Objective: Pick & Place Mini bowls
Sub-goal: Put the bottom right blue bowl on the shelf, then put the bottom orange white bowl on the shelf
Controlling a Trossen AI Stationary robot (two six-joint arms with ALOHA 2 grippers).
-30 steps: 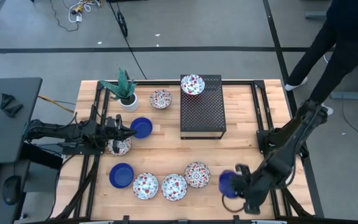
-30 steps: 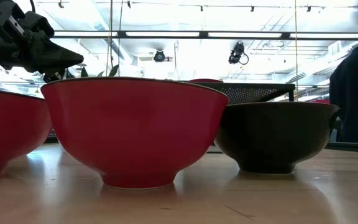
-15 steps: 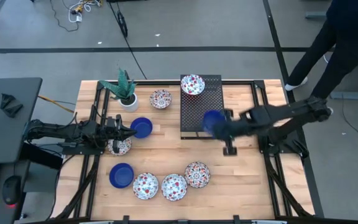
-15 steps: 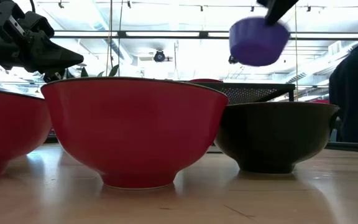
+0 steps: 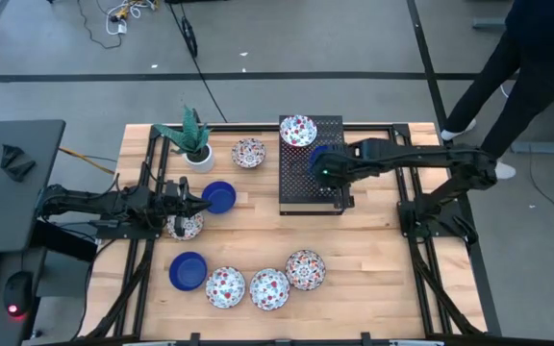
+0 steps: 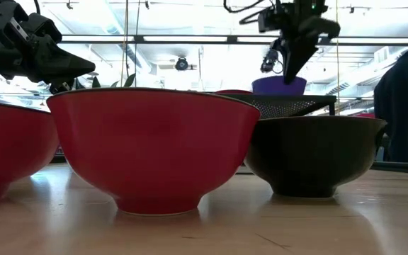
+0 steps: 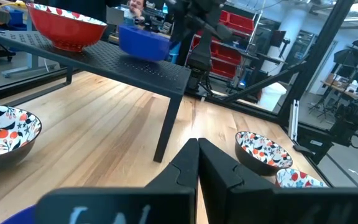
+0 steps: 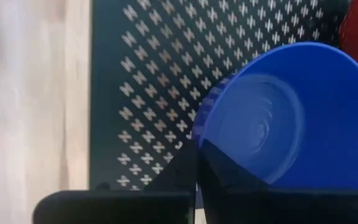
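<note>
- Table (image 5: pixel 373 240): wooden top with the black perforated rack (image 5: pixel 311 183) at its far centre. A white plant pot (image 5: pixel 198 154) stood at the far left.
- Mini bowls: one floral on the rack's far end (image 5: pixel 298 130), one floral just left of the rack (image 5: pixel 249 152), three floral plus one blue in a row along the near edge (image 5: pixel 248 281). Another blue (image 5: pixel 219 196) and a floral (image 5: pixel 184 226) sat by the left arm.
- Right arm: stretched from the right edge across to the rack, right gripper (image 5: pixel 327 171) over its middle, pinching the rim of the blue bowl (image 8: pixel 291 118).
- Key relation: the bowl hung from the jaws directly over the rack top, just near-side of the floral one there. In the low view (image 6: pixel 278 85) it looked seated on the mesh or just off it; I couldn't tell which. Judged next: lower straight and let go.
- Left gripper (image 7: pixel 196 163): fingers pressed together, holding nothing, parked well above the table at the left side beside the blue bowl there.
</note>
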